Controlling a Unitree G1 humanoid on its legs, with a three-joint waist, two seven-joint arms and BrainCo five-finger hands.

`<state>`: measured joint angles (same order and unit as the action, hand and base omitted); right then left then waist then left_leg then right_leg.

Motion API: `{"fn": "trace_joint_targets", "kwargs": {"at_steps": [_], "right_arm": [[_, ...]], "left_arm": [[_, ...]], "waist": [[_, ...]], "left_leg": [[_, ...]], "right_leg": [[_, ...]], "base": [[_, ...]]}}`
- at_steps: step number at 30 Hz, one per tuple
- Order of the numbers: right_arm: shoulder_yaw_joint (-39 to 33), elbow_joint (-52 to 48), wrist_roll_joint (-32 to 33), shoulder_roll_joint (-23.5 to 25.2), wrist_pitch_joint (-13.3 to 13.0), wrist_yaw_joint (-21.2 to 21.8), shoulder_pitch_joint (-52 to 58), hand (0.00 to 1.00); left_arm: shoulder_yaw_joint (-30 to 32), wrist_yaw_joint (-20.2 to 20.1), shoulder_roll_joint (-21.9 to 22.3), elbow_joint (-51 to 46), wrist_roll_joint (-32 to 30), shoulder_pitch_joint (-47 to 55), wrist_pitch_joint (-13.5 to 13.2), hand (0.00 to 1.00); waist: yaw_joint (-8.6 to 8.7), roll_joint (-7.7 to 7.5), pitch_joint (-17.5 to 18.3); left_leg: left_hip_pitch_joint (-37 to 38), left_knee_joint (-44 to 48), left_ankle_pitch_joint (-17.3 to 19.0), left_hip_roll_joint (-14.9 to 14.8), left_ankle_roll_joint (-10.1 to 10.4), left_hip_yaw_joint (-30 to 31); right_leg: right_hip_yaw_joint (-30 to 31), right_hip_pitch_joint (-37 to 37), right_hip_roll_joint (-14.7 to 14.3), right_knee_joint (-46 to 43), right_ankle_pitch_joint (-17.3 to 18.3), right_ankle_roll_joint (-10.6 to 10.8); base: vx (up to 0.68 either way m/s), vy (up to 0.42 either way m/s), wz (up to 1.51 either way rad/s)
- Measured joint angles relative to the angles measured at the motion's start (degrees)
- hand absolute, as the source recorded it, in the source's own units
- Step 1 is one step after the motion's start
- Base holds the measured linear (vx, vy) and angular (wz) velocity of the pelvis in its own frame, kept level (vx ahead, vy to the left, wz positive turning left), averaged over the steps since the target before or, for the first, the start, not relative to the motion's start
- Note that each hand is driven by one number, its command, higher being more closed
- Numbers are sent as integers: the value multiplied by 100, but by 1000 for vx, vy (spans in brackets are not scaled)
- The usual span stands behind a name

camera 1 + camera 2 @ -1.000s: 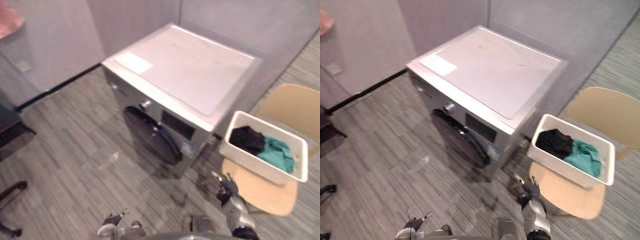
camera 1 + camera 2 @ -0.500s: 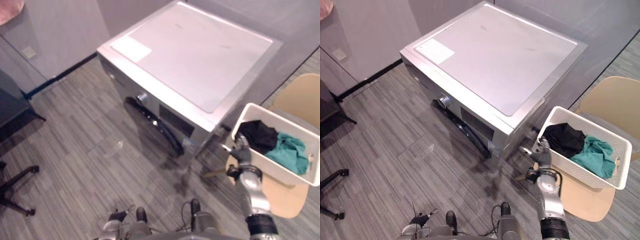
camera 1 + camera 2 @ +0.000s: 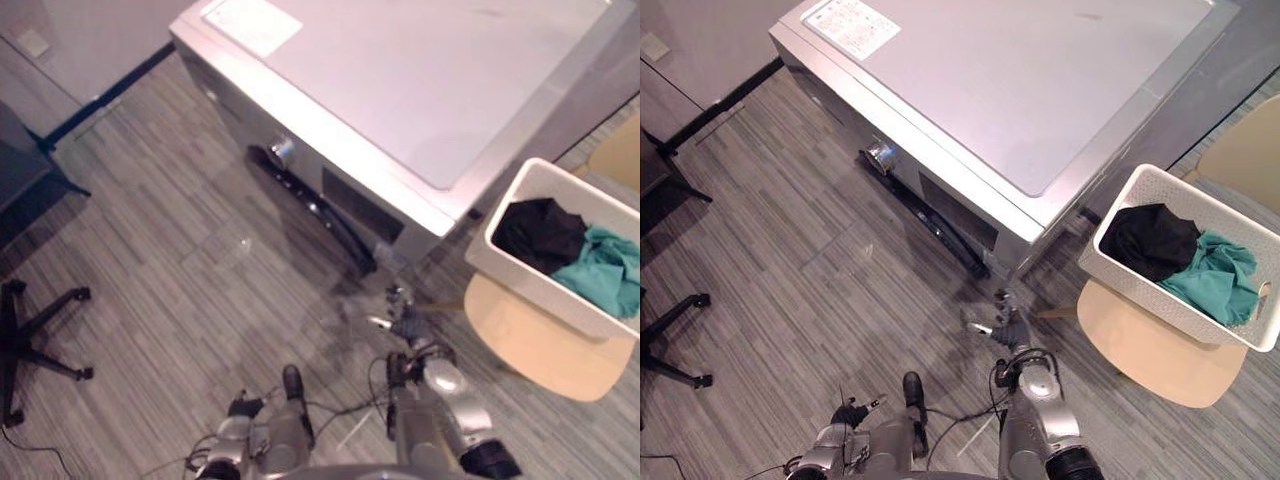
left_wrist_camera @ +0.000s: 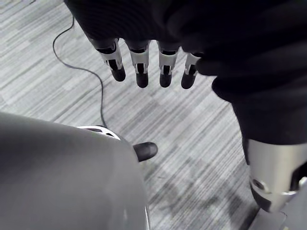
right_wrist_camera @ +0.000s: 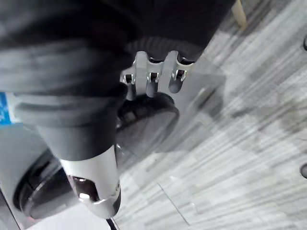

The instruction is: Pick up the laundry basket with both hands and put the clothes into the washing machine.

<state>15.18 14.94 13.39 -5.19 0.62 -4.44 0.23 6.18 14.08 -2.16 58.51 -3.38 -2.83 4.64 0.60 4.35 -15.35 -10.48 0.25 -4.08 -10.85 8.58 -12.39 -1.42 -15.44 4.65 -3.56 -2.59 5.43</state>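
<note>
A white laundry basket (image 3: 1137,290) stands on a tan chair (image 3: 1150,355) to the right of the washing machine (image 3: 450,80). In it lie a black garment (image 3: 1148,240) and a teal one (image 3: 1215,280). The machine's dark round door (image 3: 315,210) is closed. My right hand (image 3: 1014,330) is held low over the floor in front of the machine, left of the basket and apart from it, fingers straight and empty. In its wrist view the right hand (image 5: 152,76) points toward the door (image 5: 144,124). My left hand (image 4: 141,62) hangs low at my side, open and empty.
The basket's chair sits close against the machine's right front corner. A black office chair base (image 3: 40,340) stands on the grey plank floor at the far left. A dark baseboard runs along the wall behind the machine.
The camera has tilted down and closer to the machine. My right hand has drawn back from the basket's near corner, down and left, to the floor space before the door.
</note>
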Motion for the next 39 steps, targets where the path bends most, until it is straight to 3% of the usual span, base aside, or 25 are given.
{"fn": "trace_joint_targets", "kwargs": {"at_steps": [6, 14, 20, 27, 34, 35, 39], "right_arm": [[143, 2, 0, 73, -1, -79, -629, 0], [-10, 206, 30, -252, 8, -353, -2227, 0], [-255, 196, -52, -315, 98, -645, -2727, 0], [-380, -11, -459, -182, 95, -1256, -3124, 0], [-585, 1304, -218, 272, 101, -1433, -4261, 0], [-470, 1307, -196, 301, 100, -1423, -4261, 0], [76, 1433, -135, 427, 92, -1333, -4259, 0]], "left_arm": [[29, 131, -57, -25, 47, -113, -3, 0], [29, 240, -82, -251, 50, -282, -33, 0], [48, 369, -131, -570, 146, -308, -85, 0], [62, 538, -317, -693, 300, -305, -108, 0], [-169, 637, -366, -743, 450, -303, -120, 0], [-182, 656, -363, -746, 506, -303, -121, 0], [-228, 729, -358, -856, 505, -299, -134, 0]], "waist": [[-47, -90, -165], [-176, -130, -513], [-318, -138, -770], [-362, -157, -1071], [-510, -71, -1239], [-558, -71, -1239], [-625, -72, -1237]], "left_leg": [[-122, 37, 0, 10, -1, 19], [-420, 406, 71, 1, -104, 131], [-774, 631, 105, 20, -153, 234], [-1203, 644, 75, 105, -192, 445], [-1364, 573, 31, 105, -209, 607], [-1361, 579, -109, 103, -214, 644], [-1328, 650, -118, 109, -205, 753]], "right_leg": [[2, -98, 6, 4, -40, 2], [15, -180, 28, -4, -140, -7], [8, -379, 54, 12, -283, 8], [24, -696, 79, 195, -533, 53], [-106, -739, 52, 372, -711, 15], [-124, -711, 48, 372, -711, 15], [-174, -577, 52, 377, -697, 20]], "base": [[-4, 1, -1], [-22, -1, 4], [-96, 4, 5], [-78, 2, 1], [-49, -25, 7], [2, -27, 11], [35, -16, 10]]}}
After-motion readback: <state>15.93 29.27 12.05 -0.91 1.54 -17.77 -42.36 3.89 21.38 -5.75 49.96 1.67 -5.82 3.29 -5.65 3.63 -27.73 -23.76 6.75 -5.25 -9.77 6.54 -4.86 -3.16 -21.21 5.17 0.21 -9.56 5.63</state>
